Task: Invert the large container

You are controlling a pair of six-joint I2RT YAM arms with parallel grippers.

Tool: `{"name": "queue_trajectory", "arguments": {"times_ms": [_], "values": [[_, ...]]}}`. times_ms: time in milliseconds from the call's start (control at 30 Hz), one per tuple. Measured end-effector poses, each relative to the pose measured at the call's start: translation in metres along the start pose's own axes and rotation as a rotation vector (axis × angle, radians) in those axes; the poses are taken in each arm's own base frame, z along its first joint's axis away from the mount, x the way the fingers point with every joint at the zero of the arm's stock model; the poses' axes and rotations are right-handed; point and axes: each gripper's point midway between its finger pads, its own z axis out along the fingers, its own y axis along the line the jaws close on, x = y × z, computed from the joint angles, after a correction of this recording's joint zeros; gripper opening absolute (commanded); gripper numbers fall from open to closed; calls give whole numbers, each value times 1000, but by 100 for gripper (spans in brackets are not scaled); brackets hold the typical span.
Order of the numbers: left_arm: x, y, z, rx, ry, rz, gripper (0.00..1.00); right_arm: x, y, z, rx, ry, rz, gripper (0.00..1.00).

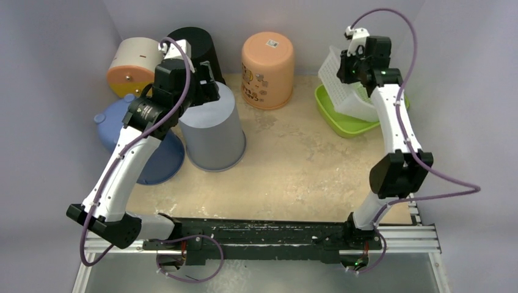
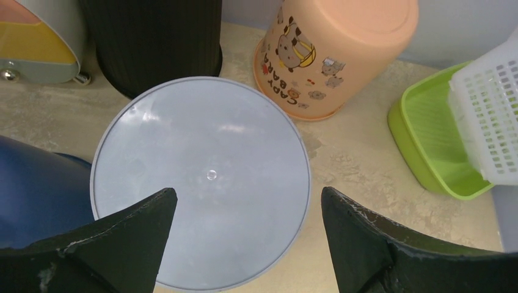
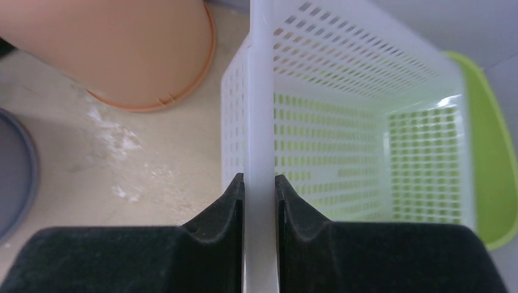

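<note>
Beige speckled tabletop (image 1: 293, 165), grey walls. White mesh basket (image 1: 337, 85) just right of peach bucket (image 1: 267, 67), tipped over in green tray (image 1: 342, 125), mouth angled up, long side roughly front-to-back afaict. Right claw (image 3: 259, 183) pinching basket's side wall. Left claw (image 2: 249, 201) spread wide over base-up grey bucket (image 2: 201, 165), near-left of peach bucket. Peach bucket reads "CAPY BARA"; base sticker unreadable.

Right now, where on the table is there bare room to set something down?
Free: the middle, bordered by the grey bucket, peach bucket, green tray and the near edge. Crowded: the back-left corner around the black bin.
</note>
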Motion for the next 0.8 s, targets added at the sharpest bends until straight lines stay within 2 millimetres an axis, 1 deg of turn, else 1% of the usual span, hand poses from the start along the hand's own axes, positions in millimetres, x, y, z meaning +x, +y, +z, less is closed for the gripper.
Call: {"name": "queue_trajectory", "arguments": {"times_ms": [67,100,133,167,233,300,367,500,600,667,700,733,800], "values": [[-7,-2,-6,7,-13,-4,85,-22,5,-27,2,-53,11,0],[-13,-3,-10,11,-22,-8,85,-34,11,-44,-3,-84,20,0],[-18,-4,-13,16,-31,-11,85,-36,14,-50,-10,-89,33,0],[-21,-4,-17,19,-39,-12,85,-47,20,-70,-20,-125,39,0],[-30,-6,-24,27,-56,-16,85,-57,34,-98,-61,-165,75,0],[-38,-7,-31,34,-70,-17,85,-66,49,-123,-115,-202,116,0],[-43,-7,-36,39,-81,-18,85,-72,62,-144,-162,-241,161,0],[-54,-9,-46,51,-105,-26,85,-76,90,-188,-280,-329,294,0],[-58,-10,-49,60,-115,-31,85,-76,111,-218,-384,-396,414,0],[-58,-11,-50,64,-113,-31,85,-75,124,-232,-459,-434,488,0],[-57,-11,-50,66,-111,-31,85,-73,129,-236,-492,-445,519,0],[-57,-12,-50,69,-109,-30,85,-69,135,-240,-529,-455,560,0],[-56,-13,-50,75,-105,-30,85,-56,144,-239,-583,-459,639,0]]}}
